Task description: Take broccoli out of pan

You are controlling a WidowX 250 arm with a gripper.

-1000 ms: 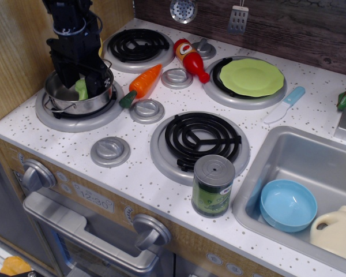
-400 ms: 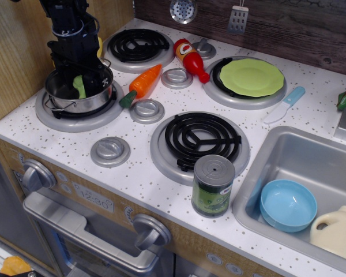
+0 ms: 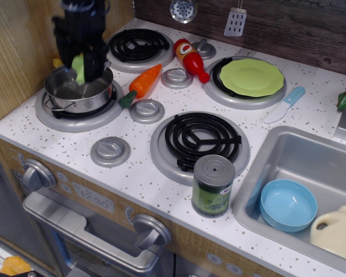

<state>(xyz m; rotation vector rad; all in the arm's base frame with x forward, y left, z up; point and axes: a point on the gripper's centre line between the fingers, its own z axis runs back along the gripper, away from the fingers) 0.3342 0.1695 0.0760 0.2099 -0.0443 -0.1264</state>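
On the speckled table (image 3: 132,173), the steel pan (image 3: 81,92) sits on the front-left burner (image 3: 75,118), and above its rim the black hand (image 3: 79,63) — its 2 fingers closed around the pale-green broccoli (image 3: 78,62) — holds it in the air.

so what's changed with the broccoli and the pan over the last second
The gripper has risen, lifting the broccoli out of the pan; it now hangs just above the rim, clamped between the fingers. The pan sits on its burner as before, and the carrot hasn't moved.

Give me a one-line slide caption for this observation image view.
Gripper holds the pale-green broccoli lifted above the steel pan on the toy stove's front-left burner.
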